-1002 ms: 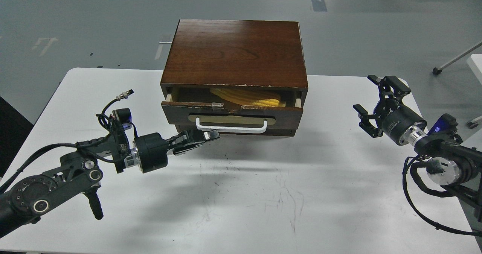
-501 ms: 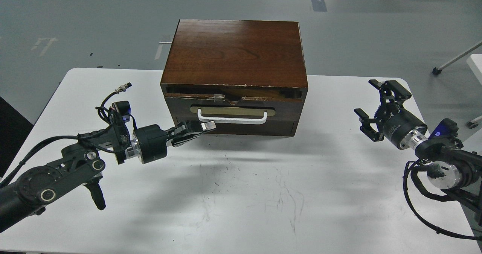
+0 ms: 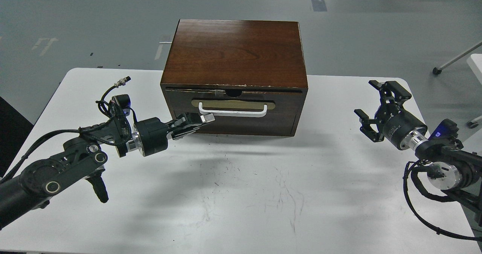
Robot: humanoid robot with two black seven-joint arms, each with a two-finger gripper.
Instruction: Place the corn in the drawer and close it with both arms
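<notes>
Corn isn't visible anywhere, so I'd guess it's inside the drawer (image 3: pixel 233 109), which looks pushed flush into the cabinet (image 3: pixel 233 50). That means its pointing direction and long axis can't be told. The drawer front faces the robot, with its white handle (image 3: pixel 232 112) running side to side.

The left gripper (image 3: pixel 205 119) has its fingers pressed together, tips right at the handle's near-left end and touching or nearly touching the drawer front just ahead of it. The right gripper (image 3: pixel 371 103) is spread wide, empty, with the cabinet well off to its left.

Looks like the closing step is basically done. The next move is probably just backing the left arm straight off without snagging the handle.
</notes>
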